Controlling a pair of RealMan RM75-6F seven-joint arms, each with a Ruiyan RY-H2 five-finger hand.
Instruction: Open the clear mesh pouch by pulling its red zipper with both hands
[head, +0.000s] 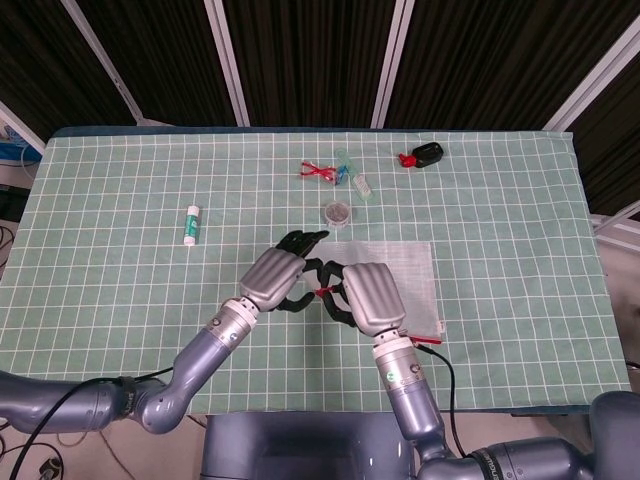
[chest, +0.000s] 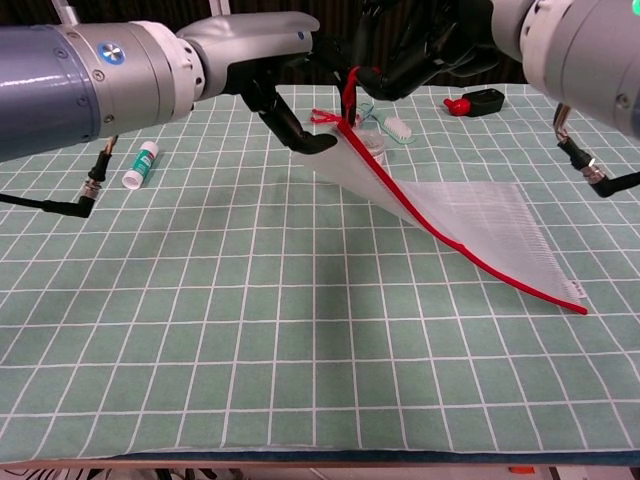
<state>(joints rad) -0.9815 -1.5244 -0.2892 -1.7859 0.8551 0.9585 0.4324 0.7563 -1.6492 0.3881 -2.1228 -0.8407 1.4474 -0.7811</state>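
The clear mesh pouch (head: 408, 272) (chest: 478, 222) lies right of the table's centre, its left corner lifted off the cloth. A red zipper (chest: 452, 241) runs along its near edge. My right hand (head: 364, 297) (chest: 425, 45) pinches the red zipper pull (head: 322, 292) (chest: 350, 88) and holds that corner up. My left hand (head: 284, 276) (chest: 283, 78) is right beside it, fingers spread and holding nothing. Its thumb (chest: 312, 142) lies at the raised corner; whether it touches the mesh I cannot tell.
A white tube with a green label (head: 191, 223) (chest: 141, 163) lies to the left. Behind the pouch are a small round jar (head: 339, 213), a red ribbon (head: 318, 170), a clear brush-like item (head: 358, 180) and a black and red object (head: 424, 154) (chest: 478, 101).
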